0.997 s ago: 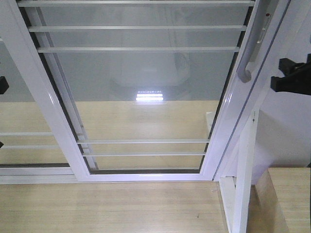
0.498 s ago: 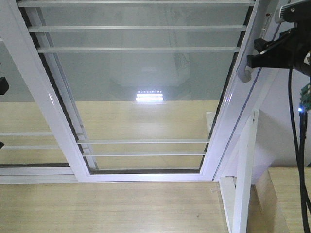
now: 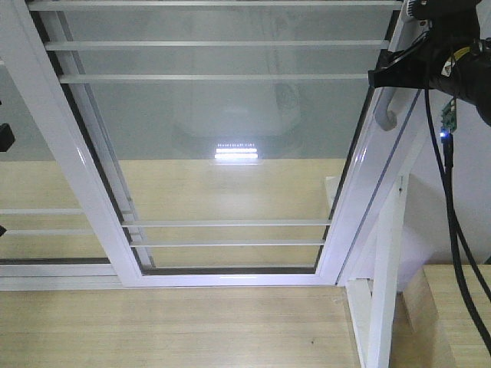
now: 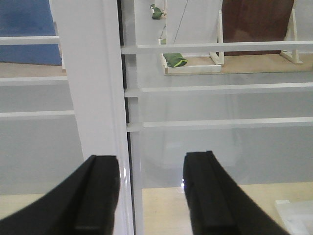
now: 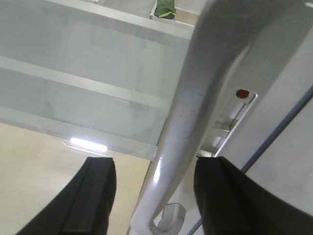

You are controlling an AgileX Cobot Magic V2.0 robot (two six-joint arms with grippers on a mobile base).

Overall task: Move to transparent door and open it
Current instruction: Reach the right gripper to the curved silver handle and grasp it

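Observation:
The transparent door (image 3: 230, 146), clear glass in a white frame with thin white bars, fills the front view. Its curved silver-grey handle (image 3: 386, 111) is on the right stile. My right gripper (image 3: 381, 79) is at the handle. In the right wrist view the right gripper (image 5: 159, 196) is open, with the handle (image 5: 195, 98) running between the two black fingers (image 5: 95, 196) and touching neither. My left gripper (image 4: 154, 196) is open and empty, close to the door's left stile (image 4: 93, 98), which stands before its left finger. Only a black bit of the left gripper (image 3: 4, 136) shows in the front view.
A second white-framed glass panel (image 3: 31, 184) overlaps behind the door on the left. A white post (image 3: 383, 291) and a wooden surface (image 3: 460, 307) stand at the lower right. Black cables (image 3: 453, 215) hang from my right arm. Pale wood floor (image 3: 169, 330) lies below.
My right arm has moved left from the right edge to the handle, and its jaws now straddle the handle. The door and the left gripper have not moved.

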